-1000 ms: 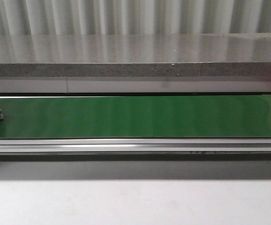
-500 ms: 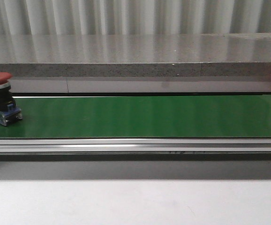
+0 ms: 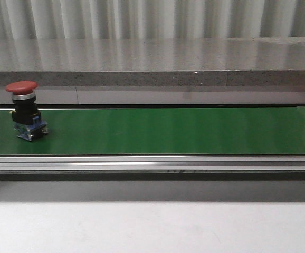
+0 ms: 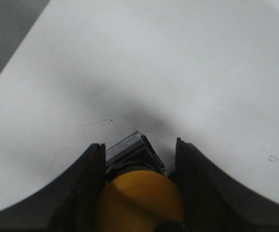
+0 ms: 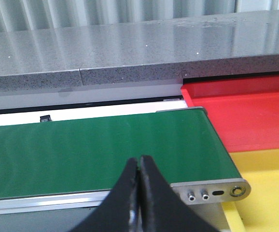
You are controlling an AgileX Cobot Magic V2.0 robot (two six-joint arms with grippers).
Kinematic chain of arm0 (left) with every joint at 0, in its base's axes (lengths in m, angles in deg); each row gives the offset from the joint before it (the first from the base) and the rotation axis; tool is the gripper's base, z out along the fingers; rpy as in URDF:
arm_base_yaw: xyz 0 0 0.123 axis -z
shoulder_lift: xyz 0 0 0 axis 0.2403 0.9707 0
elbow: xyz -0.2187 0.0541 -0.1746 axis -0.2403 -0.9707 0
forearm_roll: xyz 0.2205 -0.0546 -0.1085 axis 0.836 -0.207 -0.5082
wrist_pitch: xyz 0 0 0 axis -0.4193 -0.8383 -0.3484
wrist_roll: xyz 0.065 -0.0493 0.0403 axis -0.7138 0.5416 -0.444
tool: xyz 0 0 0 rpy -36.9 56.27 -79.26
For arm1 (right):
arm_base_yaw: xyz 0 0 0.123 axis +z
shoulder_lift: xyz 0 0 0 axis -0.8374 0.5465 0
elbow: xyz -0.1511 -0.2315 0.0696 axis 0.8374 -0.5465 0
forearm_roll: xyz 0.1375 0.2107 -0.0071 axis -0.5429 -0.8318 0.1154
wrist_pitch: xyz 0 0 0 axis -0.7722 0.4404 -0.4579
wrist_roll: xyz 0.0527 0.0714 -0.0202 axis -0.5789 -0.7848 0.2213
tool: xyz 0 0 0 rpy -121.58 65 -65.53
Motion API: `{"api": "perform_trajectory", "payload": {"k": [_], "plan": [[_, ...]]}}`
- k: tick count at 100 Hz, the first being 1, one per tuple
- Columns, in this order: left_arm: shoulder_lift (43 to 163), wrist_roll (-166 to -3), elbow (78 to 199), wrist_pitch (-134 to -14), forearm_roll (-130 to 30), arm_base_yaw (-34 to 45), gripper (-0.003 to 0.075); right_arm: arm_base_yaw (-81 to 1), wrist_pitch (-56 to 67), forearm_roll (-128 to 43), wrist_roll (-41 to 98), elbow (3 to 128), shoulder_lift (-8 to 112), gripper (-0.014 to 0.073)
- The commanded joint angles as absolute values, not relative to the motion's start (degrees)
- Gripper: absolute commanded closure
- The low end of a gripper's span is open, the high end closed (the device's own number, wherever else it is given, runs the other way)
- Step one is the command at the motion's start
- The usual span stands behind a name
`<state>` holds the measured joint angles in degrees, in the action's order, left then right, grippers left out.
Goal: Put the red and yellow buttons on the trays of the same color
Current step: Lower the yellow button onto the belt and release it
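Note:
A red button [image 3: 25,109] with a black body and blue base stands upright on the green conveyor belt [image 3: 168,130] near its left end. My left gripper [image 4: 138,153] is shut on a yellow button [image 4: 138,202] and holds it over a white surface. My right gripper [image 5: 139,160] is shut and empty, above the belt's [image 5: 105,145] right end. The red tray [image 5: 245,116] and the yellow tray [image 5: 265,193] lie just past that end. Neither gripper shows in the front view.
A grey speckled ledge [image 3: 152,78] runs behind the belt. A metal rail [image 3: 152,163] edges the belt's near side, with white table [image 3: 152,226] in front. A metal end plate [image 5: 212,192] with screws caps the belt by the yellow tray.
The red button has travelled to the right along the belt, from the frame's left edge to well inside the view.

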<state>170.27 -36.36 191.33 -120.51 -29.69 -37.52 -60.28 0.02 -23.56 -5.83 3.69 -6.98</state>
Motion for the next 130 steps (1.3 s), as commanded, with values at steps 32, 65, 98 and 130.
{"api": "perform_trajectory", "payload": {"k": [32, 65, 98, 130], "plan": [[155.5, -38.2, 192.4, -124.0, -29.9, -35.4, 0.0510, -60.6, -4.5, -23.0, -5.7, 3.6, -7.7, 0.0662], [144.8, -39.9, 177.9, -120.1, -30.5, -29.8, 0.0510, -60.6, -4.5, -23.0, -5.7, 3.6, -7.7, 0.0662], [137.7, -39.9, 161.7, -113.4, -30.7, -22.7, 0.0510, -60.6, -4.5, -23.0, -5.7, 3.6, -7.7, 0.0662], [138.1, -40.8, 156.5, -110.5, -31.7, -20.8, 0.0359, -60.6, -4.5, -23.0, -5.7, 3.6, -7.7, 0.0662]]}}
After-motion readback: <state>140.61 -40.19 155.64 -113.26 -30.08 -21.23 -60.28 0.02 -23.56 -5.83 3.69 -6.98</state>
